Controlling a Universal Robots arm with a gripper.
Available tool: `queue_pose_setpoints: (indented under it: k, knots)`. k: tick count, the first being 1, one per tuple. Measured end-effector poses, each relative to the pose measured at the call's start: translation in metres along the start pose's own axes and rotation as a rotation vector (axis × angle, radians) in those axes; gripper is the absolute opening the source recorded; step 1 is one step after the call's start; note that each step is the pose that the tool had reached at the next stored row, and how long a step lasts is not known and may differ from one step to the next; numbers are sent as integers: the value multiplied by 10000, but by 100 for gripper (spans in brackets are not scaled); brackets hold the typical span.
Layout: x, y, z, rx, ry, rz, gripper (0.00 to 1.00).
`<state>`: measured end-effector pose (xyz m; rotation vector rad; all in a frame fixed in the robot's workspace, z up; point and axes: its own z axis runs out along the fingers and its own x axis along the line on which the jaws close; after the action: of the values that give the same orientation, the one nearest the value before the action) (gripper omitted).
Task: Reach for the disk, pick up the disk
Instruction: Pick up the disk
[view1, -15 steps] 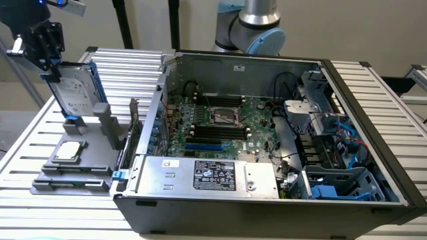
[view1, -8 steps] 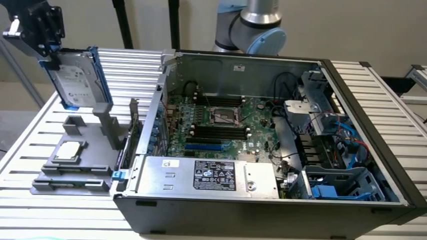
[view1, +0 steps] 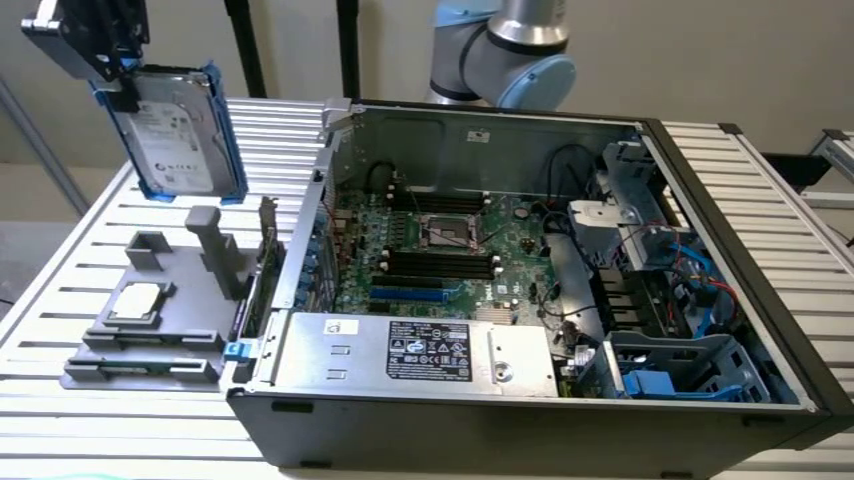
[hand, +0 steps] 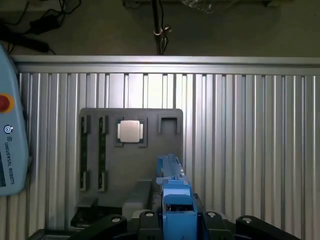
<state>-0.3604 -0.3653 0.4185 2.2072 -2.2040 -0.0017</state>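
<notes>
Blue rails frame the disk (view1: 178, 128), which hangs in the air at the exterior view's upper left, lifted off the counter (view1: 754, 175) and held nearly upright with a slight tilt, its white label facing that camera. The jaws are clamped on the disk's top end. In the wrist view the disk's blue rail (hand: 174, 199) runs edge-on between them, with dark metal close against both its sides. Below the disk sits a grey fixture (view1: 160, 325) with slots and an upright post, and the disk's lower edge is above that post, clear of the fixture. A small square chip (view1: 138, 302) lies in one of the fixture's recesses – the wrist view looks down on the same fixture (hand: 150, 150) and chip (hand: 130, 131) on the ribbed counter (hand: 240, 140). Just beside the fixture, toward the exterior view's right, stands an open case (view1: 467, 125) holding a green board (view1: 447, 255) and a silver box (view1: 414, 350) with a black label. The arm (view1: 514, 50) rises behind the case. A pale pendant (hand: 10, 145) with a red button is at the edge of the wrist view.
</notes>
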Motion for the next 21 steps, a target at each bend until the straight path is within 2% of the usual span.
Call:
queue_pose_setpoints:
  k: [7, 13, 17, 19, 21]
  knots:
    - [48, -312, -322, -29, -1, -1, 33]
    - [119, -580, -598, -87, -1, -2, 33]
    - [191, -693, -775, -116, -4, -3, 33]
    - [237, -740, -830, -121, -6, -3, 33]
    - [284, -810, -838, -121, -14, -3, 33]
